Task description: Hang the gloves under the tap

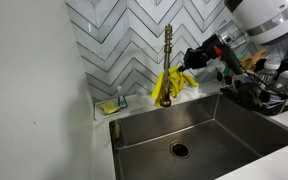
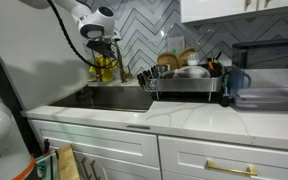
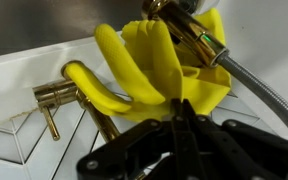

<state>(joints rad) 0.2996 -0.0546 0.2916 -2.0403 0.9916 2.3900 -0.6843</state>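
Note:
The bright yellow gloves drape against the brass-gold tap at the back of the sink. My gripper is beside the tap stem, shut on the gloves' cuff. In the wrist view the black fingers are pinched together on the yellow rubber, with the tap's brass parts to the left and a hose spout above. In an exterior view the gripper hovers over the gloves at the far end of the counter.
A steel sink basin lies below. A small yellow-green sponge sits in a holder at the sink's back corner. A dish rack full of dishes stands on the counter. A herringbone tile wall is behind the tap.

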